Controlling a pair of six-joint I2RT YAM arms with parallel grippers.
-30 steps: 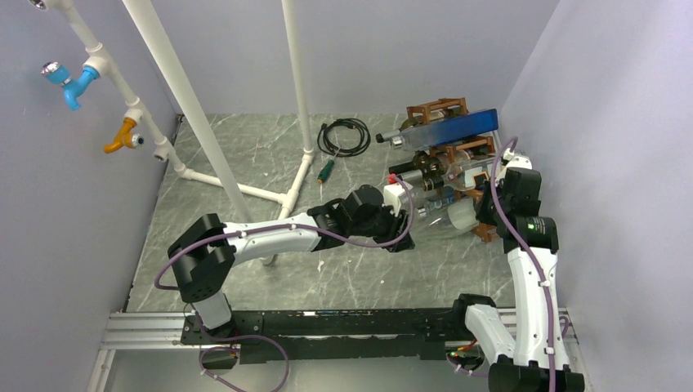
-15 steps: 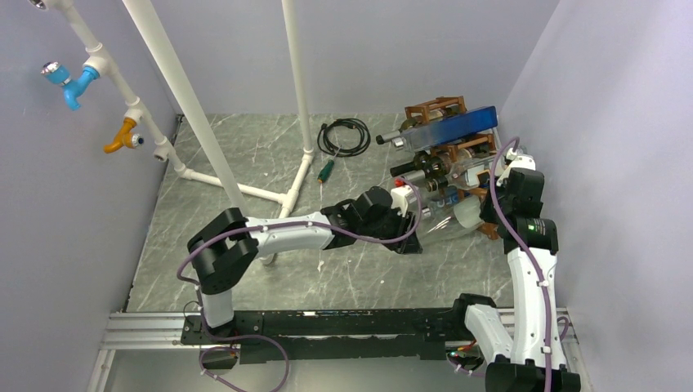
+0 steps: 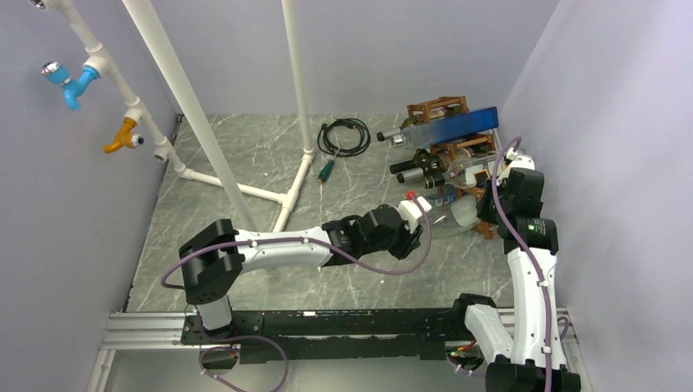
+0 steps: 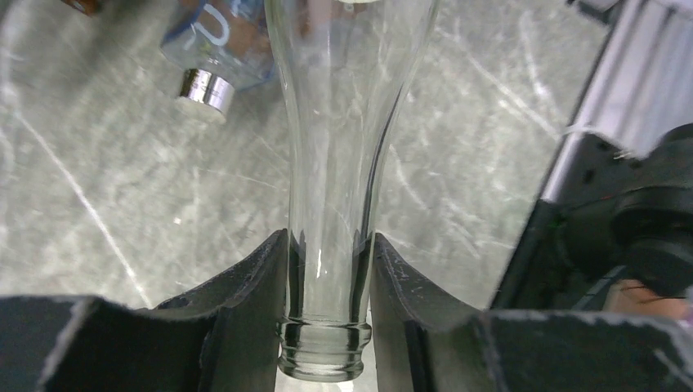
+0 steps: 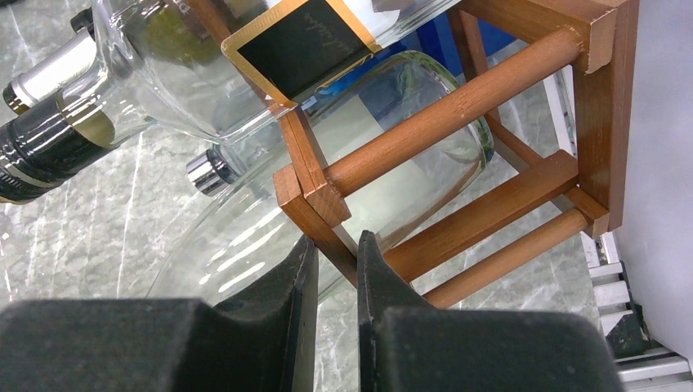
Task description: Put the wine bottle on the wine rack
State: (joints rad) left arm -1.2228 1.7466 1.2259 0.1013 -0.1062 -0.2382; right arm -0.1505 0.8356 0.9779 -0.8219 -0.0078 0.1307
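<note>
Now the clear glass wine bottle (image 4: 327,122), neck clamped by the left gripper (image 4: 328,245), sits deeper in the reddish-brown bar-frame wine rack (image 5: 490,206), nearly home; the right gripper (image 5: 337,245) pinches the rack's post.

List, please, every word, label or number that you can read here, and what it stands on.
Black gold-edged label, on a clear bottle in the wine rack: pale script, too blurred to read.
Blue label, on the silver-capped bottle: white strokes, cut off, unreadable.
No other text shows.

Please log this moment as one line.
left gripper: shut on clear glass wine bottle neck | right gripper: shut on reddish-brown wine rack bar | bottle base: at lower rack cell
</note>
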